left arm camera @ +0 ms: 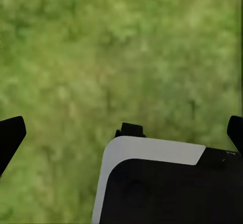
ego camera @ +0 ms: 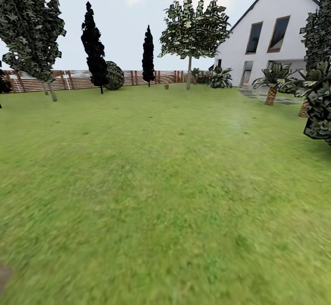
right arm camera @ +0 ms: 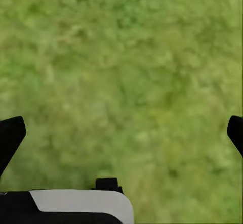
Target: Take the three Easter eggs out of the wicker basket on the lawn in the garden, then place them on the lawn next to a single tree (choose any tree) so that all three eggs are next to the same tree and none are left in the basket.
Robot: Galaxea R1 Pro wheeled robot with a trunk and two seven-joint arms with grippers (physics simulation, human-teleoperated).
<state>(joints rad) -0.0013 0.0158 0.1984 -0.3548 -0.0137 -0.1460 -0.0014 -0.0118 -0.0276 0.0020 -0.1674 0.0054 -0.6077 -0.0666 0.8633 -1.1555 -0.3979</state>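
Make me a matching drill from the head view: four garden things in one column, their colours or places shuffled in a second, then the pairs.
Things:
1. house
2. fence
3. cypress-like tree
4. pale-trunked tree

Descriptions:
A. brown horizontal slats along the far edge of the lawn
B. nearly black, narrow and pointed
C. white walls, at the right
D. thin bare trunk under a round green canopy, left of the house

Pairs: 1-C, 2-A, 3-B, 4-D
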